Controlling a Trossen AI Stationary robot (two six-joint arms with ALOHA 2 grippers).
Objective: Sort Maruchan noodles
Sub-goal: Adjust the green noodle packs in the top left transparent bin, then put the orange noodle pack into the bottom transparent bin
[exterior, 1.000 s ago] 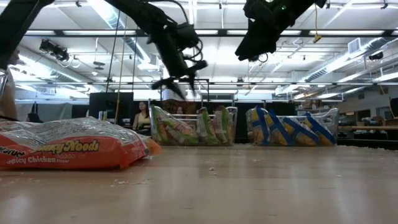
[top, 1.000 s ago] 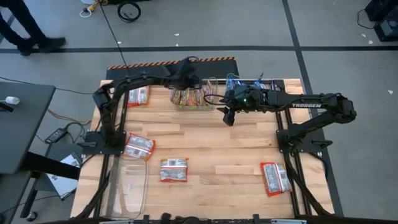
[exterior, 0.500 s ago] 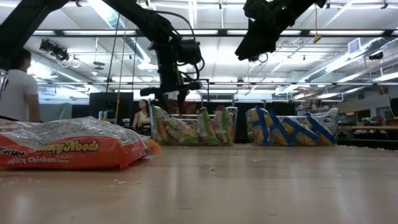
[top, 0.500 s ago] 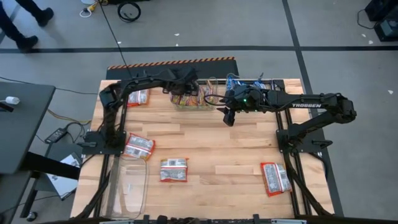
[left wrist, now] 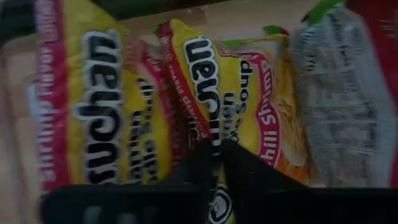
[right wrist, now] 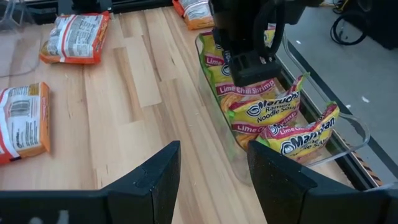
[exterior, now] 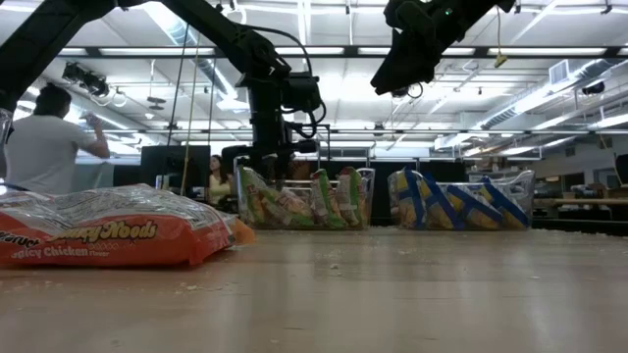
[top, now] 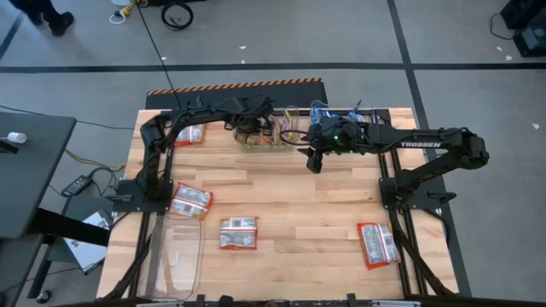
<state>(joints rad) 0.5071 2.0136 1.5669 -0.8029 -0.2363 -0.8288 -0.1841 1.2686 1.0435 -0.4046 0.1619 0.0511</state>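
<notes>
The counter (top: pixel 316 213) carries two clear tubs at its far edge. The tub of yellow-green packets (top: pixel 260 135) and, just beside it, the tub of blue packets (top: pixel 337 115) are already filled, so most sorting is judged done. Four red-orange packets (top: pixel 238 232) remain loose, three nearer than the tubs and one left of the yellow-green tub.

The left gripper (right wrist: pixel 252 65) is lowered into the yellow-green tub, fingers closing on a packet. The right gripper (right wrist: pixel 211 165) hangs released between the tubs.
</notes>
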